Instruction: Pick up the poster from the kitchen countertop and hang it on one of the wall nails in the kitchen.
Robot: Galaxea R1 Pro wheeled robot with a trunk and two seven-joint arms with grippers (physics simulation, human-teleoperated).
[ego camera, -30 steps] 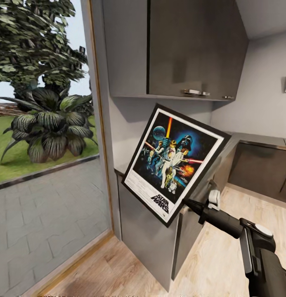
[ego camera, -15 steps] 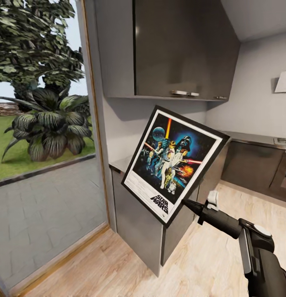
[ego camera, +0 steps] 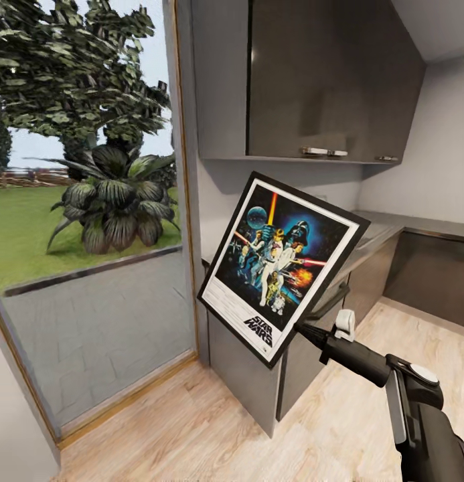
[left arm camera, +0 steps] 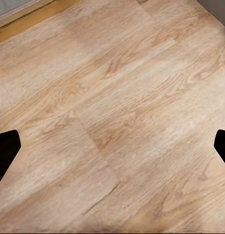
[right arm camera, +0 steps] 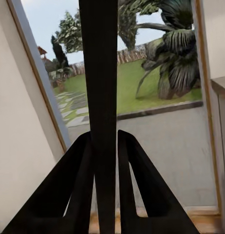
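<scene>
Gripping the poster [ego camera: 283, 266] by its lower right edge, the right claw [ego camera: 302, 330] holds it up in the air, tilted clockwise, picture side toward the head camera. The art, white border and "STAR WARS" title are all readable above and left of the claw. In the right wrist view the two fingers [right arm camera: 76, 190] are pressed against either side of the poster [right arm camera: 99, 87], seen edge-on as a dark strip running straight away from the claw.

Behind the poster and beyond the claw lies the countertop [ego camera: 385, 229], dark and glossy, running off toward the far wall on top of grey cabinets [ego camera: 248, 375]. Wall cupboards [ego camera: 312, 80] hang well above the claw. To the claw's left, past the poster, a glass door [ego camera: 91, 268] opens on paving, lawn and a broad-leafed plant [ego camera: 114, 201].

The left claw [left arm camera: 112, 146] points down at the wooden floor [left arm camera: 112, 97]; its dark fingertips [left arm camera: 5, 148] sit wide apart with nothing between them.
</scene>
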